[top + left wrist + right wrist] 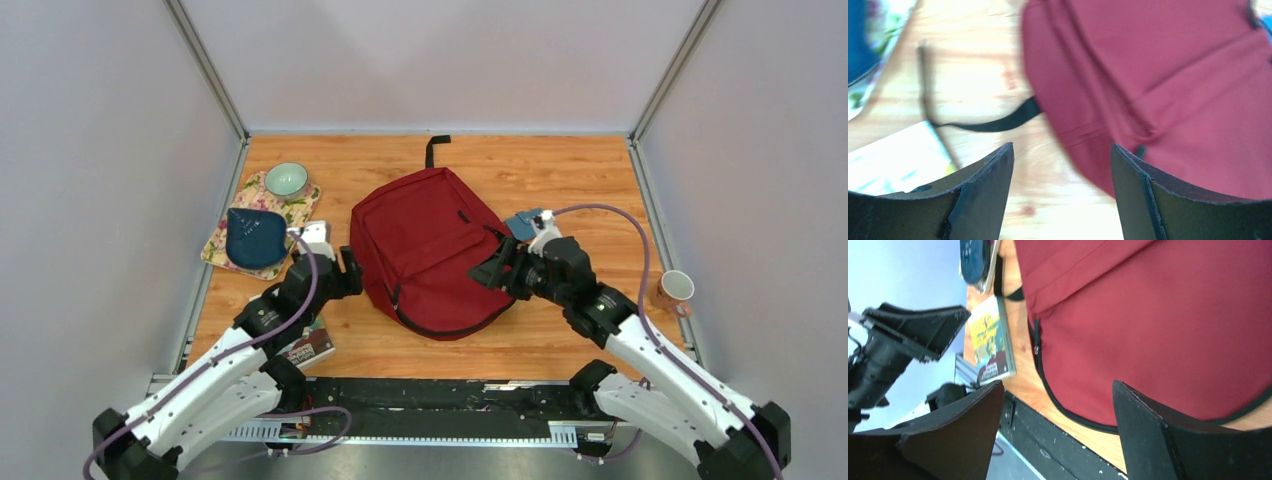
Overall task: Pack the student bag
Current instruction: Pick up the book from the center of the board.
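While flanking soft, rounded red fabric bag [425,250] on grainy wood table [580,175], grip nothing: left gripper [350,270] spread beside its left edge, right gripper [487,272] spread at its right edge.

One student bag [425,250], one blue pouch [255,238], one bowl [286,180], one mug [676,290], one book [310,347], one floral mat [302,212]

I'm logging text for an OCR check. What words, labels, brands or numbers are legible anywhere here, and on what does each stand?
No text can be read here.
On the book: print on the yellow cover and white lettering on its dark red band, too blurred in the right wrist view and too small from the top.
On the student bag: no label or logo shows.
On the mug: no lettering shows.
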Robot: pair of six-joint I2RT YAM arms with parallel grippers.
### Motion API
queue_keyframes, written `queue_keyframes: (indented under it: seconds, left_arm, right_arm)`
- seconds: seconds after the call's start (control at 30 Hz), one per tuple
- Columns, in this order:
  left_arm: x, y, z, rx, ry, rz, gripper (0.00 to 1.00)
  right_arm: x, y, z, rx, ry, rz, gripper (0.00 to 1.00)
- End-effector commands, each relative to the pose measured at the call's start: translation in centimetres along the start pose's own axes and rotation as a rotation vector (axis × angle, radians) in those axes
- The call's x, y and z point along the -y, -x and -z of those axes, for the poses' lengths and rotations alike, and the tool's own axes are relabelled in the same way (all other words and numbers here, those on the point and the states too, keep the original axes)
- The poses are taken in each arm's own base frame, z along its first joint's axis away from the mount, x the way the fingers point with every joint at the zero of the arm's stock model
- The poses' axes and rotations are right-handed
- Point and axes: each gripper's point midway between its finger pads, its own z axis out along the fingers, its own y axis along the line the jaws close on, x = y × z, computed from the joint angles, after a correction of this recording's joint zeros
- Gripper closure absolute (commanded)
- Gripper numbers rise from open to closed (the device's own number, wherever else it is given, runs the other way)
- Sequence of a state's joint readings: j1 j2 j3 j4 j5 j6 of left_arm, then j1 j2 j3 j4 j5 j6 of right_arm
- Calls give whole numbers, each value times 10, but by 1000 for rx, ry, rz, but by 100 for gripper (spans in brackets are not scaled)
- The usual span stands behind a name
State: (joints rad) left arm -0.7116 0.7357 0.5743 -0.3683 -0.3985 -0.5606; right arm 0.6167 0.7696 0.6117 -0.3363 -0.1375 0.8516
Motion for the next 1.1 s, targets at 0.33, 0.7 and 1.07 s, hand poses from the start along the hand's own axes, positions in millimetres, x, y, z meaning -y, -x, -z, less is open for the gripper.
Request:
queue_keyframes:
  seconds: [0.33, 0.7, 1.07]
  left_arm:
    - [-148, -42, 29, -159, 542, 327, 15]
    - [-223, -63, 79, -183, 906, 520, 1]
    - [-196, -93, 46, -241, 694, 628, 1]
  right_arm:
    - [-111, -59, -49, -335, 285, 266, 18]
    - [-138, -120, -83, -546, 348, 322, 18]
    - [-144, -158, -122, -671, 342, 350, 18]
